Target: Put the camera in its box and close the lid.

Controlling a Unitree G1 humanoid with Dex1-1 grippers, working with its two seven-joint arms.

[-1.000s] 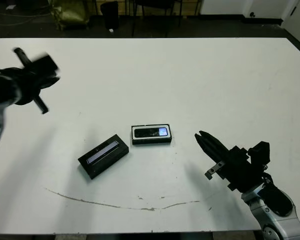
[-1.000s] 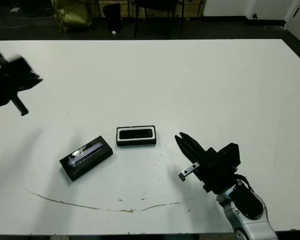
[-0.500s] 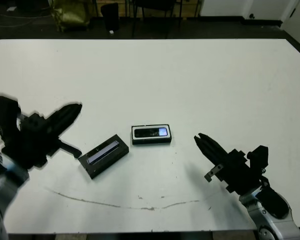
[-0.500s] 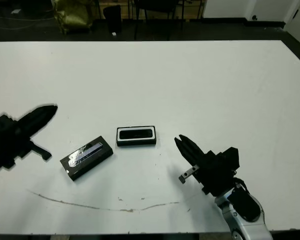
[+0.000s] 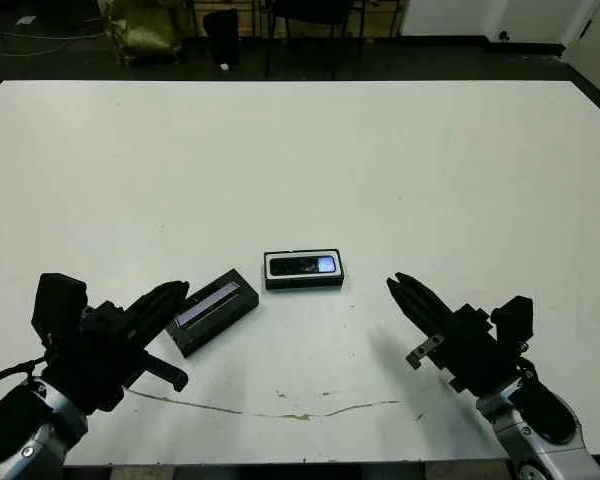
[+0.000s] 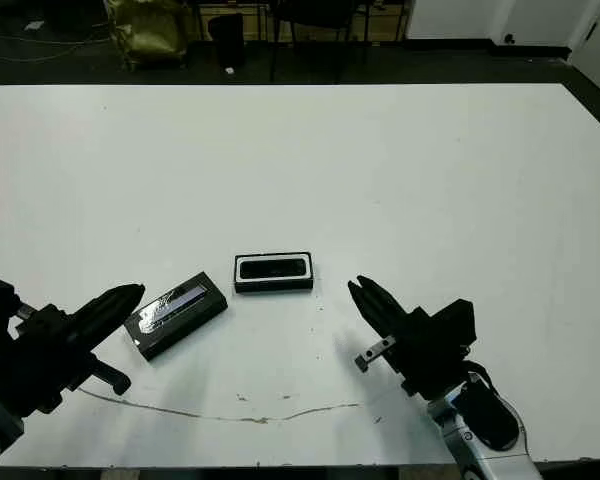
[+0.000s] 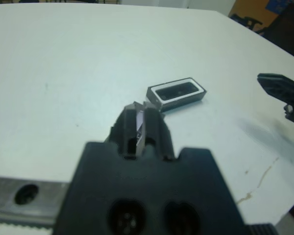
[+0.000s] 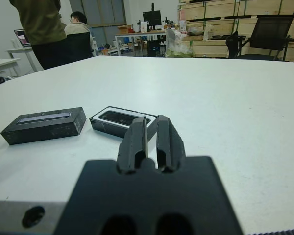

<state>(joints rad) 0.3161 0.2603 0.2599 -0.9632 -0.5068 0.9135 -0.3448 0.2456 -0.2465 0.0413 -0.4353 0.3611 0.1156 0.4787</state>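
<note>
The box (image 5: pixel 303 269) lies at the table's middle, a black tray with a white lining. The camera (image 5: pixel 302 265) rests inside it, its bluish window toward the right end. The lid (image 5: pixel 213 310), black with a pale stripe, lies askew on the table just left of the box. My left gripper (image 5: pixel 178 291) is shut, its tip close to the lid's near-left end and touching nothing that I can see. In the left wrist view its fingers (image 7: pixel 132 120) hide the lid. My right gripper (image 5: pixel 393 281) is shut and empty, a short way right of the box.
A thin brownish line (image 5: pixel 280 412) runs across the table near its front edge. In the right wrist view, two people (image 8: pixel 41 29) are beyond the far side, with desks and shelves behind them. Dark chairs and a bag stand past the far edge.
My left arm swung down from the far left of the table to the front, bringing its gripper tip beside the lid. The right gripper, box and lid stayed almost still.
</note>
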